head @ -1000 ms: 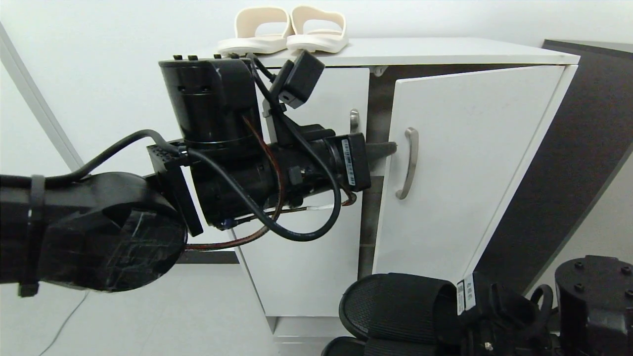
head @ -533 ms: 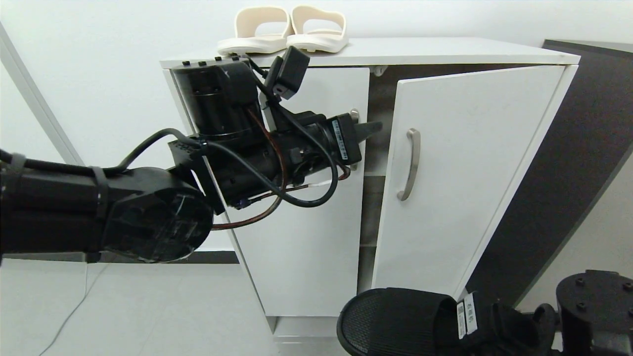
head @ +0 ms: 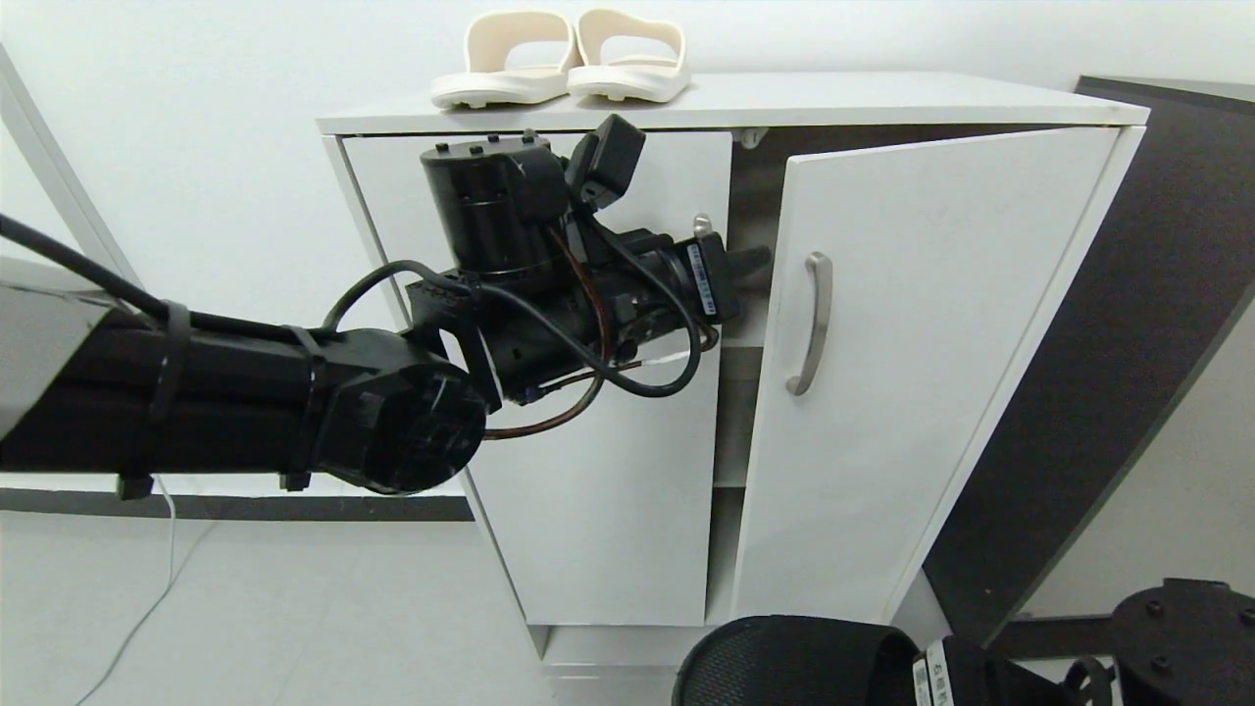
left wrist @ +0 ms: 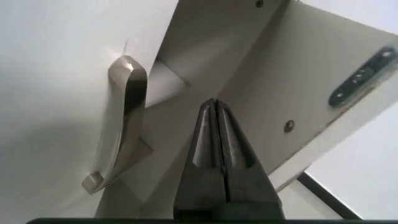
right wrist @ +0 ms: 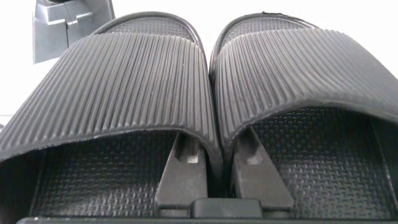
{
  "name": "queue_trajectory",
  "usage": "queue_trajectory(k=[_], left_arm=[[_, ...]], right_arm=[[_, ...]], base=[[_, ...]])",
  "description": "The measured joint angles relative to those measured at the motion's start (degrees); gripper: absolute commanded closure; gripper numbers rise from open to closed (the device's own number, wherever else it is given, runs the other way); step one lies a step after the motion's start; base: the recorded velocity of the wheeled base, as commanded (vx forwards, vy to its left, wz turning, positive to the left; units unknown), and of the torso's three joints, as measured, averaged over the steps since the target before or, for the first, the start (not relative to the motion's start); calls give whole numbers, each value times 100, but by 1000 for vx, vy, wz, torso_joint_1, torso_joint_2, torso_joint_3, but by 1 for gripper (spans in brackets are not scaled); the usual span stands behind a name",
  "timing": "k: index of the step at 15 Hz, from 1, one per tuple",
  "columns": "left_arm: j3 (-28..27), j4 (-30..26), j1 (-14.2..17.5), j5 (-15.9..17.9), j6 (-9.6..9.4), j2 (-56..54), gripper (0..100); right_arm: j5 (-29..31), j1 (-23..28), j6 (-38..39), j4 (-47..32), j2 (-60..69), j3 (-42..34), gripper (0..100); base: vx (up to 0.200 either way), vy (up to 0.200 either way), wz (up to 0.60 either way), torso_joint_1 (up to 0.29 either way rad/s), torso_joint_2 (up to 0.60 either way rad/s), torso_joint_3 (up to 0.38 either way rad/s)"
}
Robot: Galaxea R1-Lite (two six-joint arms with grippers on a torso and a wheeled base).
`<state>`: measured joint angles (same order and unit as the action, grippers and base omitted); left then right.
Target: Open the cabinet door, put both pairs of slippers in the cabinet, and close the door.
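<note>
1. We see the left gripper (head: 757, 261) clenched on nothing, its tip in the gap between the cabinet (head: 882, 98) doors, just beside the left door's handle (left wrist: 124, 124).
2. The right door (head: 912, 343) stands ajar; the left door (head: 588, 510) sits flush.
3. The cream slippers (head: 564, 59) lie side by side on the cabinet's top, toward its left end.
4. The right gripper (right wrist: 214, 149) pinches the black slippers (right wrist: 143, 81) together, one finger under each strap, low before the cabinet's base.

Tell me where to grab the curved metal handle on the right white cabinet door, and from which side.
Grip the curved metal handle at its middle, where the bow stands clear of the right white cabinet door. Come from the front, tool fingers set either side of the upright bar; its ends are fixed to the door.
</note>
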<state>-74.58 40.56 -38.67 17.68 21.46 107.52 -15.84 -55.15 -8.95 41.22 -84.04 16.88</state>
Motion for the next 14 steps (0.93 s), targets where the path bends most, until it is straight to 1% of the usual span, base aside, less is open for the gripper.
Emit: queue_trajectory(k=[2, 4, 5, 6, 7, 8, 11, 13, 14], left_arm=[[-2, 22, -35, -2, 9, 30, 100], [50, 57, -204, -5, -4, 33, 100], [101, 169, -356, -9, -13, 30, 100], [190, 438, -568, -9, -27, 30, 100], [262, 674, -722, -6, -35, 33, 100], [302, 780, -796, 0, -30, 35, 100], [386, 897, -822, -9, -22, 44, 100], [430, 1015, -778, -11, -22, 48, 100], [490, 1033, -697, -9, -33, 24, 100]], right_arm=[[2, -83, -7, 0, 0, -63, 100], [5, -157, -20, 16, 11, -118, 100], [5, -195, -24, 16, 13, -149, 100], [5, -238, -27, 27, 20, -158, 100], [5, -254, -27, 22, 20, -171, 100], [2, -269, -27, 27, 20, -173, 100], [16, -271, -27, 44, 15, -165, 100], [43, -267, -18, 41, -18, -126, 100], [108, -216, -5, 41, -66, -57, 100]], base=[[-200, 0, 0, 0, 2, 2], [-200, 0, 0, 5, 5, 5], [-200, 0, 0, -2, 2, 2], [-200, 0, 0, 2, 7, 7], [0, 0, 0, 0, 0, 0], [0, 0, 0, 0, 0, 0], [0, 0, 0, 0, 0, 0], [0, 0, 0, 0, 0, 0], [0, 0, 0, 0, 0, 0]])
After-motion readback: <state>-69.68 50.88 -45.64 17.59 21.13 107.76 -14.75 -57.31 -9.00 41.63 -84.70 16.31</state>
